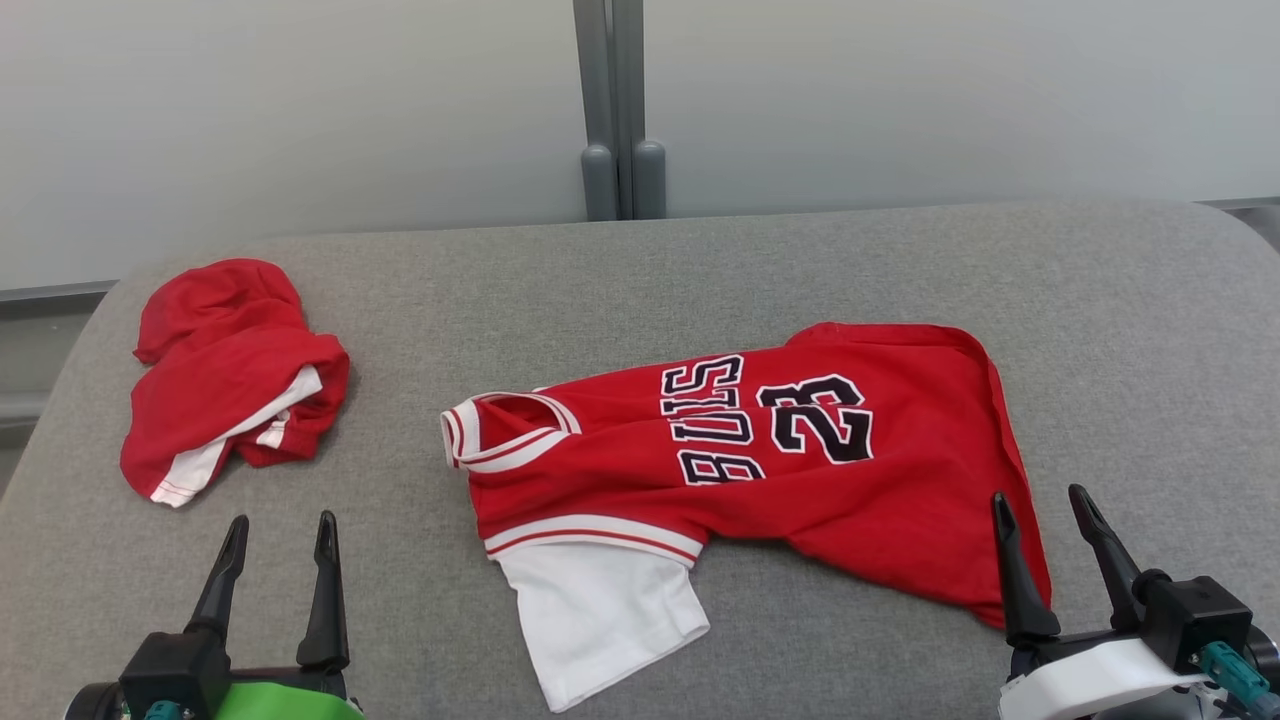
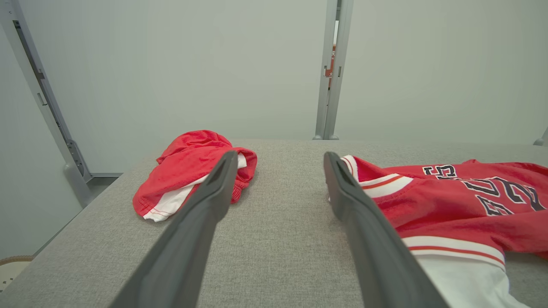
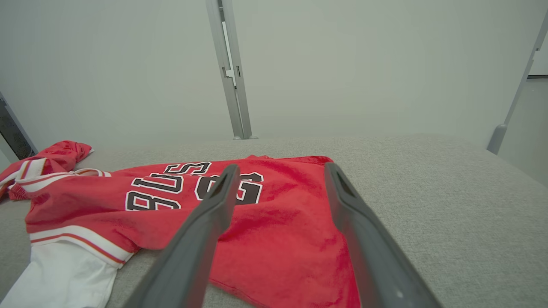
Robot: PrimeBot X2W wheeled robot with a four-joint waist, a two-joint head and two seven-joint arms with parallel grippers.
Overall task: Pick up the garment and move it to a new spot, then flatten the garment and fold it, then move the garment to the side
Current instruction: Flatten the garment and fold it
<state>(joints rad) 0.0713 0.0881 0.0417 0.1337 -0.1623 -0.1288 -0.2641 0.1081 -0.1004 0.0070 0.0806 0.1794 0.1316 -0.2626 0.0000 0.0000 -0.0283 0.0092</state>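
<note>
The red basketball jersey with black lettering and a white sleeve (image 1: 760,450) is spread loosely on the grey fabric-covered table (image 1: 700,260). Its hem lies just ahead of and below the right gripper (image 1: 1038,495), and its collar lies ahead of the left gripper (image 1: 282,520), toward the inner side. Both pairs of fingers are held apart and nothing is gripped. A crumpled red-and-white cloth (image 1: 230,380) lies ahead of the left gripper, toward its outer side. For a clean lift, the hem and the shoulder are probably best pinched at the same time, with both layers caught.
</note>
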